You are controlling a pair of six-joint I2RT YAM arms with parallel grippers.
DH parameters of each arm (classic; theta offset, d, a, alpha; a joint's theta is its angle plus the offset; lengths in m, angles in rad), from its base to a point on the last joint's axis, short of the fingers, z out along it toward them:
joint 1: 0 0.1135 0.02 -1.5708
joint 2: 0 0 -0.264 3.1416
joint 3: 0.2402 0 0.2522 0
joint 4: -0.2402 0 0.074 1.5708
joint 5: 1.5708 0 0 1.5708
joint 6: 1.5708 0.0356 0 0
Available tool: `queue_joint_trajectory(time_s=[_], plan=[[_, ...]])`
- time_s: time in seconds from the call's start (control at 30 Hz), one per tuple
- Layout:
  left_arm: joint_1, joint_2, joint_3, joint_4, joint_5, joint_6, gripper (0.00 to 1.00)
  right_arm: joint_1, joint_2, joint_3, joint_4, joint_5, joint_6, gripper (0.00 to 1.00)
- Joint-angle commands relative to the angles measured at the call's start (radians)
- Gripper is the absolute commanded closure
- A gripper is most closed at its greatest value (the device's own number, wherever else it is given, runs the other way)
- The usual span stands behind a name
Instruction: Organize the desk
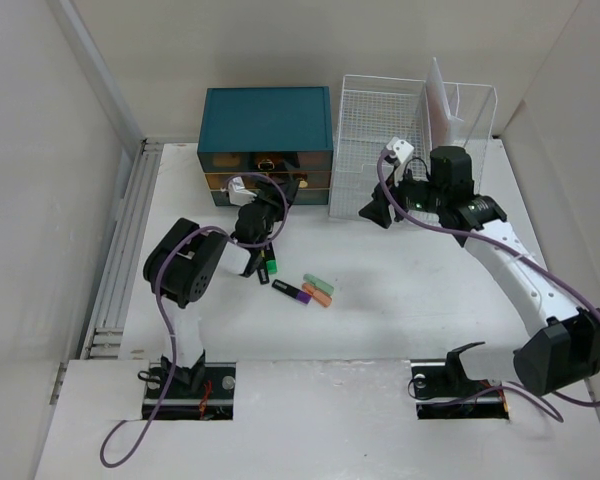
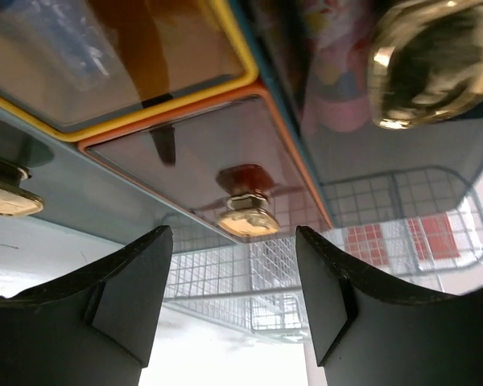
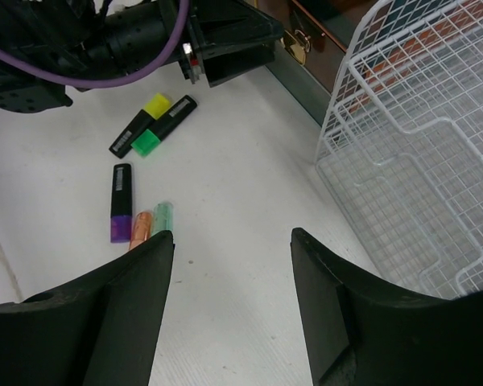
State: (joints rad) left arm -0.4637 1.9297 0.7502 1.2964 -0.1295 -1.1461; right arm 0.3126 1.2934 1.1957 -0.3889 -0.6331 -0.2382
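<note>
Top external view showed the desk (image 1: 400, 330), a broad matte-white tabletop filling the space between pale walls, with grooved rails (image 1: 120, 250) along its left edge. At its far side stood a teal drawer chest (image 1: 266, 130), and just beside that a white wire-mesh file rack (image 1: 380, 130). The step in hand looked like opening a drawer. The left claw (image 2: 232, 273) faced the chest front with its jaws apart and nothing between them, and the gold knob (image 2: 243, 219) of an orange-rimmed drawer sat framed in the gap, not yet touched. The next move probably called for advancing squarely onto that small round knob, closing firmly and pulling straight out, since the knob looked polished and apt to slip. The right claw (image 3: 232, 257) hovered over bare tabletop near the rack's corner, jaws likewise apart and empty. Loose highlighters lay on the tabletop near the left claw: a yellow one (image 3: 145, 112) and a green one (image 3: 147, 141) side by side, and further off a purple one (image 3: 121, 205), an orange one (image 3: 141, 225) and a mint one (image 3: 163, 215), presumably awaiting stowing.
</note>
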Motion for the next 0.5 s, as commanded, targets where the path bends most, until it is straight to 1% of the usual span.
queue_joint_trajectory(time_s=[0.0,0.47], plan=[[-0.004,0.026,0.054,0.27,-0.025,-0.029,0.41,-0.007,0.006,0.007,0.039,-0.034,0.008,0.34],[-0.004,0.075,0.095,0.297,-0.044,-0.067,0.42,-0.007,0.024,-0.002,0.039,-0.053,0.008,0.34]])
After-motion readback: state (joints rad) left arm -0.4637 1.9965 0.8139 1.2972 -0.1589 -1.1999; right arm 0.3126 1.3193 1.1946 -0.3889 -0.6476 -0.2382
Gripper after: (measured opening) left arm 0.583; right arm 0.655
